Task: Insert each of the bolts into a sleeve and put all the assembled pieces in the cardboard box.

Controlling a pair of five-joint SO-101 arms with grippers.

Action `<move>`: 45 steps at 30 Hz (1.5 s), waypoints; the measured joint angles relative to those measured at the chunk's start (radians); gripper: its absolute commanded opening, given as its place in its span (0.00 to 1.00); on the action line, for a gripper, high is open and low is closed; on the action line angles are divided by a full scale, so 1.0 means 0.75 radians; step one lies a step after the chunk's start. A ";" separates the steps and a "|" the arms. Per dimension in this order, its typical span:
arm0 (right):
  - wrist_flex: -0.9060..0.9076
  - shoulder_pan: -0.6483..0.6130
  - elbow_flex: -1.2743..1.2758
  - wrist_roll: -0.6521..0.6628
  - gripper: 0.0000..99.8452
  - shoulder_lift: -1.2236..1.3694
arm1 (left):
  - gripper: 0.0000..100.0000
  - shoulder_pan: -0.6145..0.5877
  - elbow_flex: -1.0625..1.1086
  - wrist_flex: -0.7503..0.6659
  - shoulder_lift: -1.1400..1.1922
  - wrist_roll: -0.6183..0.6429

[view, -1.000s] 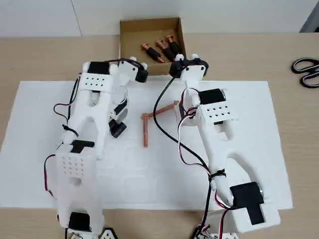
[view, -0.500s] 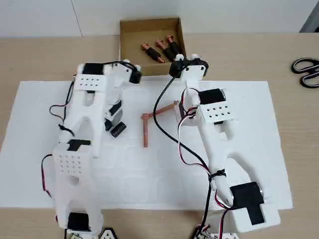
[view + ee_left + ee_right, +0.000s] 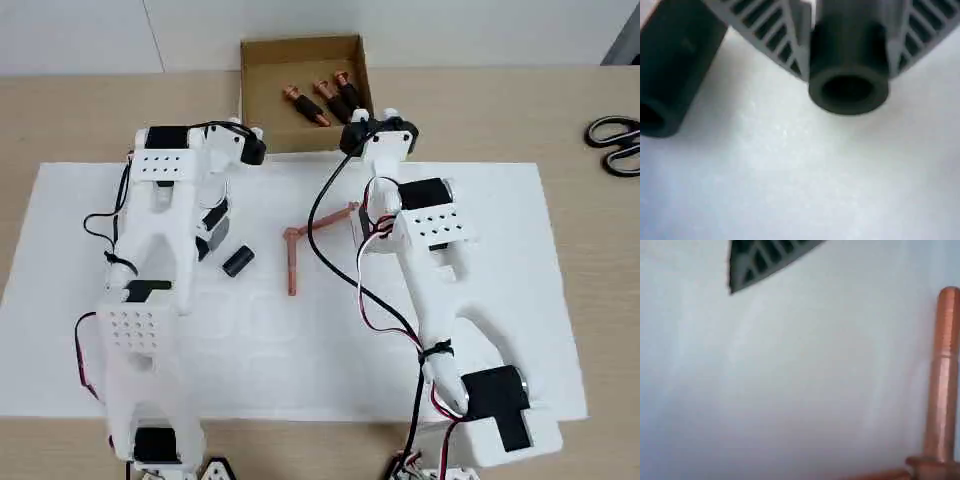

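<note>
From the high view, three assembled pieces (image 3: 320, 102) are seen in the cardboard box (image 3: 258, 80) at the far side of the counter (image 3: 80, 110), and two bolts (image 3: 291, 262) are laid in an L on the white sheet (image 3: 300, 360), with a loose sleeve (image 3: 236, 261) just left of them. In the left wrist view, the left hand (image 3: 847, 50) is found clamped on a second sleeve (image 3: 849, 85), the loose sleeve lying beside it. In the right wrist view, a bolt is shown near the right hand (image 3: 765, 262), whose opening cannot be told.

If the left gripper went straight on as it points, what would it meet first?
Probably the white paper sheet: the left gripper points down at it, the black cylindrical sleeve in its grip leading. The other black sleeve lies aside.
</note>
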 measured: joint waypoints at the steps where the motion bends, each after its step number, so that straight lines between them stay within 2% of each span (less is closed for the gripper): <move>1: 0.000 0.000 0.000 0.000 0.13 0.000 | 0.00 0.000 0.000 0.000 0.000 0.008; 6: 0.000 0.006 0.000 0.000 0.13 0.000 | 0.00 -0.002 0.008 -0.004 -0.092 0.016; 14: 0.018 0.059 0.000 0.000 0.14 -0.063 | 0.00 0.033 0.248 0.000 -0.616 0.061; 18: 0.078 0.088 0.000 0.000 0.14 -0.280 | 0.00 0.117 0.409 0.002 -0.835 0.147; 22: 0.102 0.149 0.010 0.000 0.14 -0.612 | 0.00 0.245 0.440 0.006 -0.953 0.182; 28: 0.049 0.303 0.260 0.000 0.14 -1.129 | 0.00 0.485 0.444 -0.029 -0.964 0.215; 34: -0.219 0.530 0.790 0.000 0.14 -1.493 | 0.00 0.565 0.452 -0.286 -0.957 0.487; 39: -0.409 0.689 1.187 0.000 0.14 -1.739 | 0.00 0.683 0.452 -0.344 -0.763 0.565; 45: -0.438 0.767 1.471 0.000 0.14 -1.986 | 0.00 0.812 0.297 -0.348 -0.491 0.644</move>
